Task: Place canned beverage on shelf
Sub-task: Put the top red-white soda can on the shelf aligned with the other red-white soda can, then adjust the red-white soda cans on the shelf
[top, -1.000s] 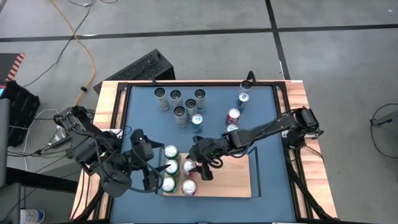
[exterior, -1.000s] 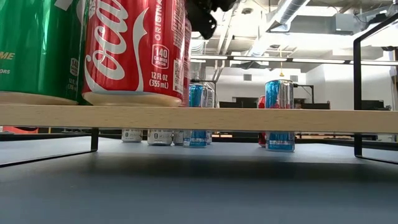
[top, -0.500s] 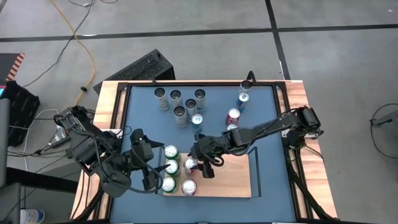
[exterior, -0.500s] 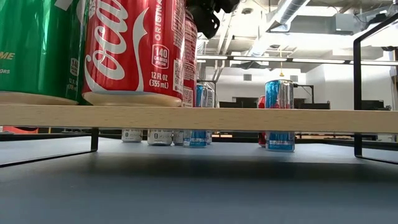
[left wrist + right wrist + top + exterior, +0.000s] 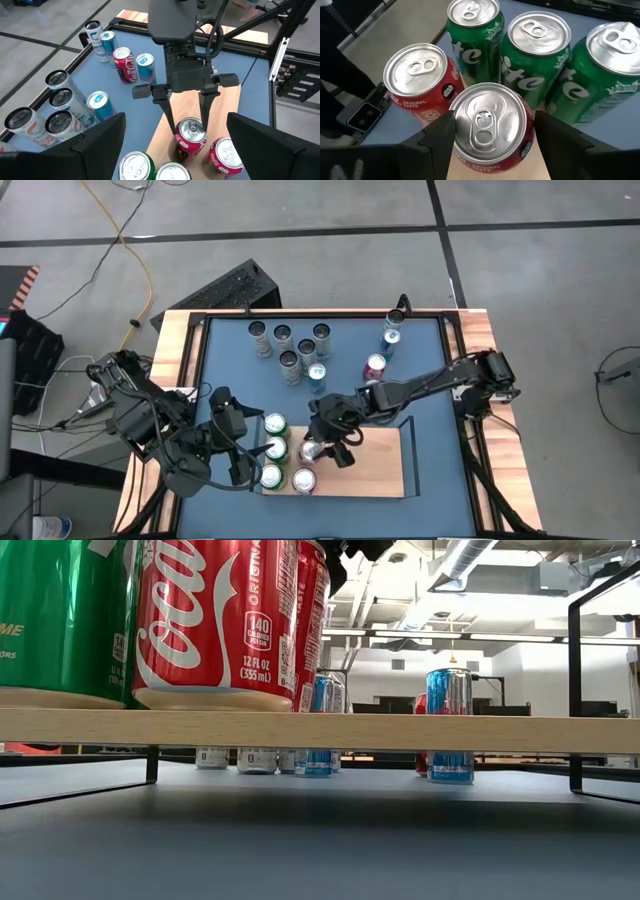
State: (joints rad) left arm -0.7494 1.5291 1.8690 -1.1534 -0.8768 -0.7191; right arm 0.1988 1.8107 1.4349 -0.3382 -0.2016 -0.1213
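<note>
1. Left wrist view shows the right gripper (image 5: 189, 117) pointing down over the shelf (image 5: 227, 107), its two fingers (image 5: 168, 112) spread about as wide as a can.
2. Between those fingers stands an upright red cola can (image 5: 190, 135); the fingertips flank its top rim on both sides, and whether they press the wall cannot be told.
3. Right wrist view looks straight down on that red cola can (image 5: 489, 131), with a finger (image 5: 440, 137) close against each side of it.
4. Just beside the fingers stands a second red can (image 5: 420, 82), and beyond it three green cans (image 5: 530, 50) in a row, all upright.
5. High view places the right gripper (image 5: 322, 448) at the left part of the shelf (image 5: 380, 470), beside the group of cans.
6. Left gripper (image 5: 238, 450) waits at the shelf's left edge, its fingers (image 5: 97, 140) wide apart and holding nothing.
7. Beyond the right fingers, more cans (image 5: 290, 345) stand on the blue table (image 5: 225, 360).
</note>
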